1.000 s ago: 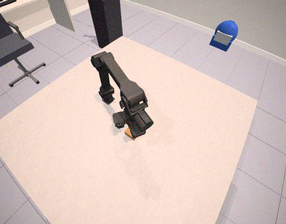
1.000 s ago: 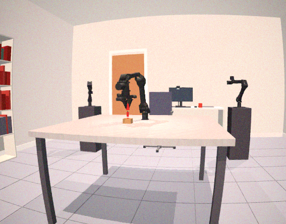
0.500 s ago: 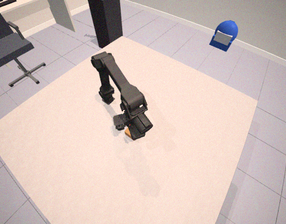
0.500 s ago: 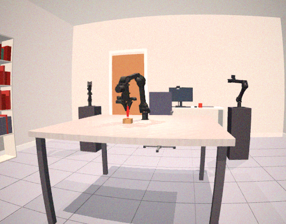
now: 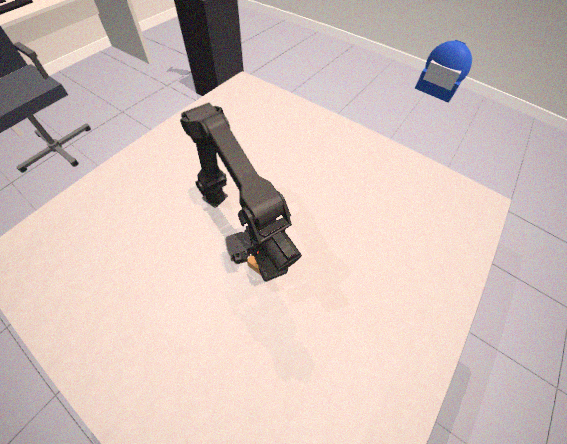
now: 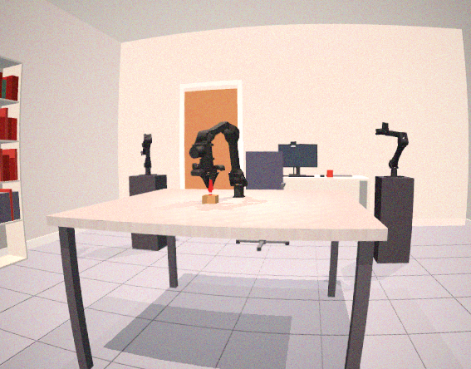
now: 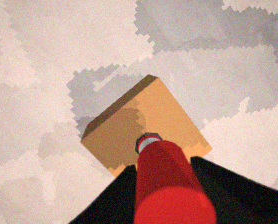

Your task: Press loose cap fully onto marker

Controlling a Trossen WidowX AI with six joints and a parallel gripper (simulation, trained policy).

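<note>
1. The gripper (image 5: 251, 254) (image 6: 211, 185) (image 7: 163, 168) pinches the red cap (image 6: 210, 186) (image 7: 174, 202) above the holder block (image 5: 250, 265) (image 6: 210, 199) (image 7: 162, 117).
2. The cap seems light, stiff, perhaps slippery; I would hold its sides low, near the block, for pressing.

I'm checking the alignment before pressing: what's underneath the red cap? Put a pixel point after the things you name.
Below the red cap (image 7: 162, 172), a pale band and dark ring show above the orange holder block (image 6: 210, 199) (image 7: 162, 110); the marker's tip is hidden.

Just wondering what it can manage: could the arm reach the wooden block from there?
Probably yes: the claw hovers just above the block, though the red cap it holds would likely get in the way.
</note>
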